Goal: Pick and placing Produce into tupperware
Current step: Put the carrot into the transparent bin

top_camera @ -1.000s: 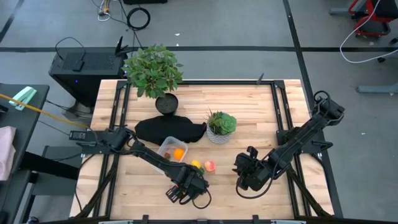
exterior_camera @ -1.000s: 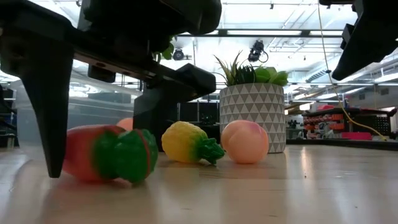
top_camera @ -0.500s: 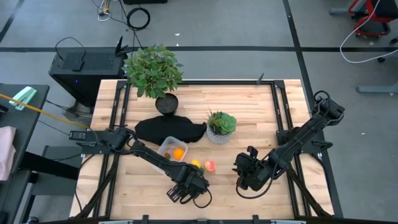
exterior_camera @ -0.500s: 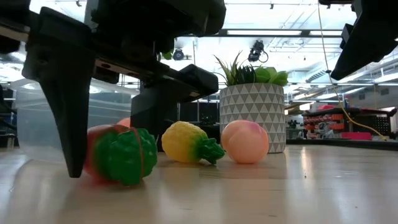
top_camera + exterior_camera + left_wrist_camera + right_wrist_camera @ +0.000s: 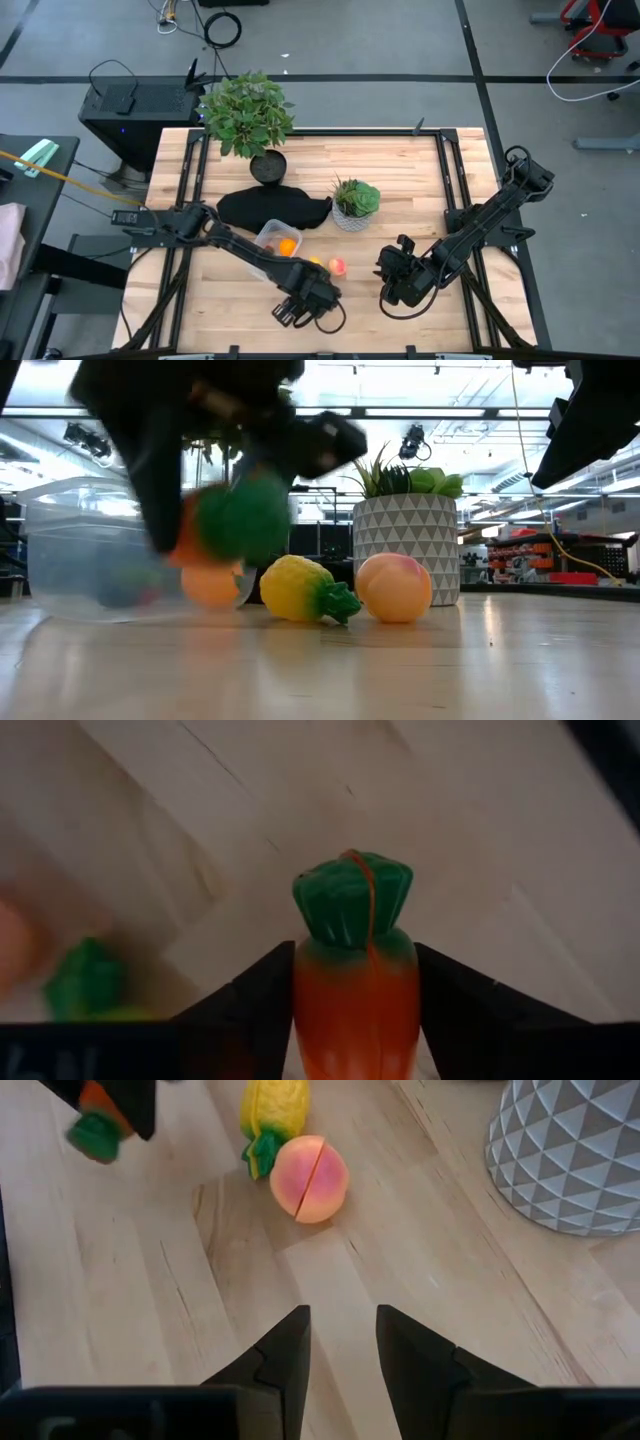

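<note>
My left gripper (image 5: 300,308) is near the table's front edge, shut on the orange carrot (image 5: 355,990) with a green top (image 5: 350,900). In the low view the carrot (image 5: 225,525) hangs blurred above the wood. The yellow piece with a green stem (image 5: 314,264) and the pink-red round fruit (image 5: 337,266) lie on the table beside the clear tupperware (image 5: 268,236), which holds a round orange (image 5: 287,247). My right gripper (image 5: 392,285) hovers open at the front right, its fingers (image 5: 290,1345) bare. My left gripper pinches the carrot's orange body (image 5: 330,982) between its two fingers, just behind the green top, which sticks out past them. The fingers come steeply from above and lie across the carrot. The carrot is lifted clear of the table, roughly level.
A white patterned pot with a small plant (image 5: 355,205) stands behind the fruits, a black cloth (image 5: 255,208) lies behind the tupperware, and a large leafy plant (image 5: 247,115) fills the far left. Bare wood lies in front of and between the grippers.
My left gripper has shut on the carrot, which lay on its side on the table, and has risen with it. The carrot now hangs clear of the wood. The other fruits have not moved.
</note>
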Tool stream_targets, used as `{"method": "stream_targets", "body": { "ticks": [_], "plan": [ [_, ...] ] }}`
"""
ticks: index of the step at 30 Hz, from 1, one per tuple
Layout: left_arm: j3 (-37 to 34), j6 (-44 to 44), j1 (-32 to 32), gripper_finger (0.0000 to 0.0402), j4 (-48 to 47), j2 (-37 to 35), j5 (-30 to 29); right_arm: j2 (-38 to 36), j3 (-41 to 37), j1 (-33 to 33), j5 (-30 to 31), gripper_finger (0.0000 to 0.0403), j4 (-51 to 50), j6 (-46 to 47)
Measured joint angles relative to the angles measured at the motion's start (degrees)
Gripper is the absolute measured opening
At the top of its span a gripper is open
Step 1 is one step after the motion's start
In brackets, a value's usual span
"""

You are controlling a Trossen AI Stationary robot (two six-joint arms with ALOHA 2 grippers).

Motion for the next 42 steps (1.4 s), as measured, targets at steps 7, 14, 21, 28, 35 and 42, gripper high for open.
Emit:
{"method": "stream_targets", "body": {
  "ticks": [7,14,21,28,35,42],
  "plan": [
    [10.5,-1.2,0.9,0.0187,-6.6,0.0,-0.1,0.0,0.0,0.0,0.0,0.0123,0.0,-0.1],
    [17.1,-8.2,4.2,0.0197,-17.7,0.0,-3.0,0.0,0.0,0.0,0.0,0.0123,-0.1,-0.3],
    [17.9,-20.5,9.4,0.0179,-29.0,0.0,-2.2,0.0,0.0,0.0,0.0,0.0118,-0.2,-0.3],
    [17.8,-32.8,10.9,0.0192,-28.7,0.0,-1.5,0.0,0.0,0.0,0.0,0.0116,-0.2,-0.2],
    [17.7,-36.8,8.7,0.0177,-20.3,-2.2,-1.7,0.0,0.0,0.0,0.0,0.0114,-0.2,-0.1],
    [17.1,-38.0,7.2,0.0185,-2.3,-10.4,-5.7,0.0,0.0,0.0,0.9,0.0114,-0.2,-0.2]
  ]
}}
